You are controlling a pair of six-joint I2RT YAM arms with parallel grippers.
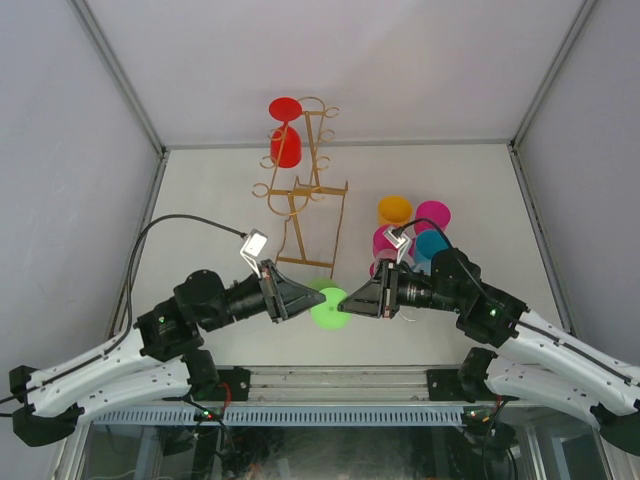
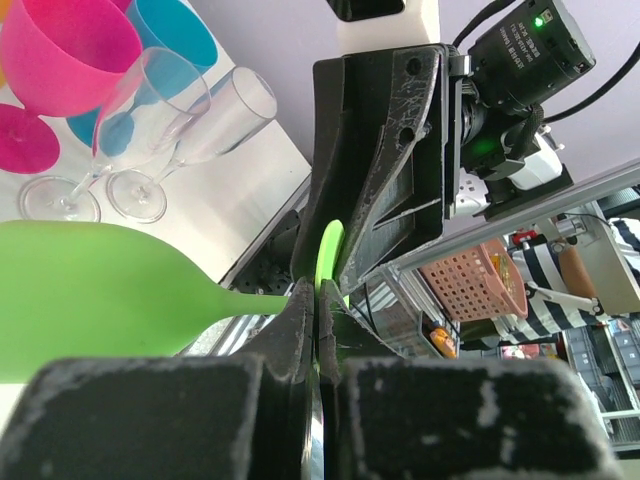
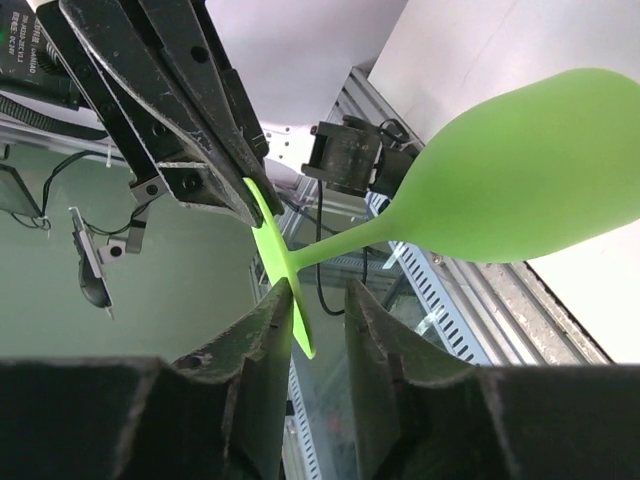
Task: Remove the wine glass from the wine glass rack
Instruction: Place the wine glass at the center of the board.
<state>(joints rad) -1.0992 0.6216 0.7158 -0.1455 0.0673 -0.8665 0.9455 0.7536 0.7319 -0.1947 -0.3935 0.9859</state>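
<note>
The gold wire wine glass rack (image 1: 318, 195) stands at the back centre, with a red wine glass (image 1: 286, 146) hanging upside down from an upper left hook. A green wine glass (image 1: 328, 310) is held upside down in the air in front of the rack. My left gripper (image 1: 308, 299) is shut on the rim of its round foot (image 2: 329, 250), with the bowl (image 2: 90, 290) below. My right gripper (image 1: 346, 299) faces it, open, with the far edge of the foot (image 3: 275, 250) between its fingers (image 3: 265, 320), near the left one. The bowl also shows in the right wrist view (image 3: 530, 170).
A group of glasses stands on the table at the right: orange (image 1: 395, 210), pink (image 1: 433, 214), teal (image 1: 432, 245) and two clear flutes (image 2: 170, 110). Grey walls enclose the table on three sides. The metal rail (image 1: 330, 385) runs along the near edge.
</note>
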